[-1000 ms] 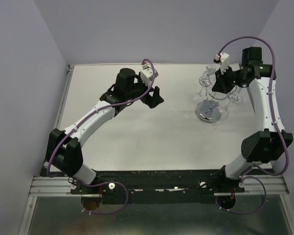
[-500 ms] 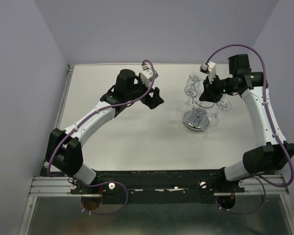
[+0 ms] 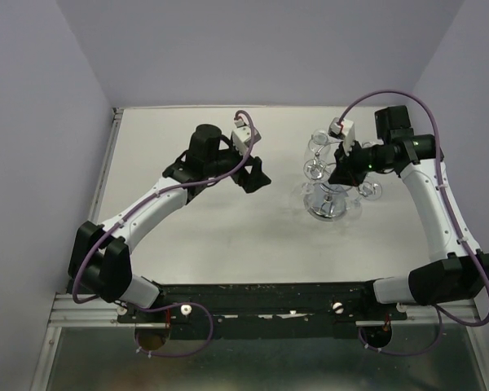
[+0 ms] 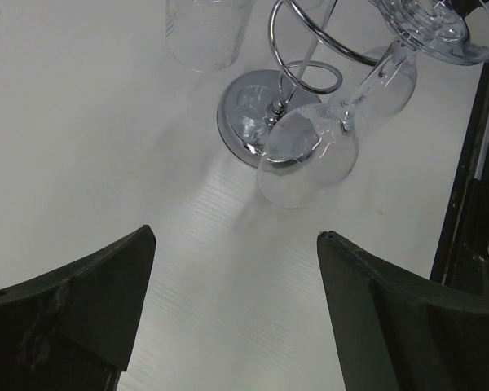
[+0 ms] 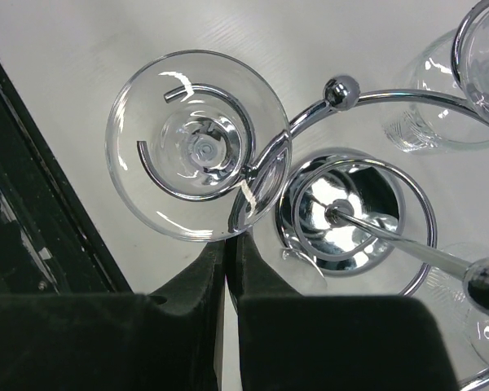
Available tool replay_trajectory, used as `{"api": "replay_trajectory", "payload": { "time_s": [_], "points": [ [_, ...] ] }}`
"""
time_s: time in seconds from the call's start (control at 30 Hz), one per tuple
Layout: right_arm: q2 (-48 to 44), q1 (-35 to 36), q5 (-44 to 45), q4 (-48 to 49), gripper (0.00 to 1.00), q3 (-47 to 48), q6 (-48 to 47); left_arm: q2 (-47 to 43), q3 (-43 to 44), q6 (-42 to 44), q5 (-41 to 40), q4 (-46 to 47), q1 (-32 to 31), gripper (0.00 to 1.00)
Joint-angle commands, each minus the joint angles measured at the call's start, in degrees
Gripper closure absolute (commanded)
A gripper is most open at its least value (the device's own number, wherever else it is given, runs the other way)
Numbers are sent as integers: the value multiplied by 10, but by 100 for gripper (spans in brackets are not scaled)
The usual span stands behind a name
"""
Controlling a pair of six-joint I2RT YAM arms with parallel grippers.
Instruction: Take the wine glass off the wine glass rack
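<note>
The chrome wine glass rack (image 3: 328, 205) stands right of the table's middle, with clear wine glasses (image 3: 314, 169) hanging bowl-down from its curled hooks. My right gripper (image 3: 340, 169) is above it. In the right wrist view its fingers (image 5: 231, 238) are shut on the rack's ring wire (image 5: 243, 213), right at the rim of one wine glass foot (image 5: 197, 145) resting in a hook. My left gripper (image 3: 255, 173) hovers open to the left of the rack, nothing between its fingers (image 4: 235, 236). Ahead of it hangs a wine glass bowl (image 4: 306, 159) in front of the rack's round base (image 4: 248, 110).
The white table (image 3: 228, 236) is bounded by lilac walls at the back and both sides. A black rail (image 3: 269, 293) carrying the arm bases runs along the near edge. Another hanging glass (image 4: 208, 32) shows at the top of the left wrist view.
My right gripper has moved left and toward the near edge, and the rack with its glasses has shifted with it. My left gripper has dropped slightly nearer and stayed open.
</note>
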Motion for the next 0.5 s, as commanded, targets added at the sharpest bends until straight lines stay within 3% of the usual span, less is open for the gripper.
{"api": "replay_trajectory", "payload": {
  "time_s": [0.0, 0.2, 0.47],
  "points": [
    [-52, 5, -37, 10, 89, -7, -1, -22, -14, 13, 28, 21, -10, 6],
    [-64, 5, -20, 10, 71, -21, 0, -30, -16, 42, 27, 6, -20, 5],
    [-83, 5, 12, -4, 58, -27, 0, -38, -18, 68, 19, -6, -26, 5]
  ]
}}
